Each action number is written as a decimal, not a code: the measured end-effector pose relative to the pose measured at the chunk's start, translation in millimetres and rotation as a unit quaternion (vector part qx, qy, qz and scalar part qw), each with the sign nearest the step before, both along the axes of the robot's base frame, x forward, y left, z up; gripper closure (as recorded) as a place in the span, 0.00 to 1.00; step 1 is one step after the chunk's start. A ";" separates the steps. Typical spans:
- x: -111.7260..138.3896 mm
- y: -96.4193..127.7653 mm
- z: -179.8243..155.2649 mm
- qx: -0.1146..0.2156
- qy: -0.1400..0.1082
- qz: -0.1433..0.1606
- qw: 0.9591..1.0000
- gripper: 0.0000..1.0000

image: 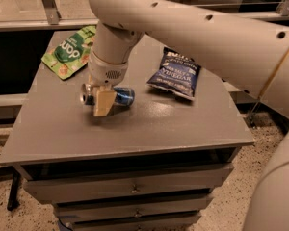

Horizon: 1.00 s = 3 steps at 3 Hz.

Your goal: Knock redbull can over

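Observation:
The redbull can [122, 96] lies on its side on the grey table [149, 124], left of middle. Its silver top points left and its blue body points right. My gripper [102, 103] hangs from the big white arm [192, 28] and sits right at the can, in front of its middle and hiding that part. The can appears to rest on the tabletop.
A dark blue chip bag [175, 72] lies to the right of the can. A green snack pouch [70, 52] lies at the table's back left corner. Drawers [135, 189] sit under the tabletop. A railing runs behind the table.

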<state>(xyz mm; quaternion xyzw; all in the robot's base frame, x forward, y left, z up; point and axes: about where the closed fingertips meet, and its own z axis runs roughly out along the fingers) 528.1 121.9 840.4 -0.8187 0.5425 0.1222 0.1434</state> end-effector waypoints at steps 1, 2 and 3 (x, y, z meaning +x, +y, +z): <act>-2.3 -7.4 -6.1 -0.023 0.004 -0.001 1.000 0.60; -2.6 -11.9 -7.8 -0.032 0.005 -0.002 0.999 0.37; -2.2 -14.7 -8.8 -0.035 0.007 -0.005 0.999 0.14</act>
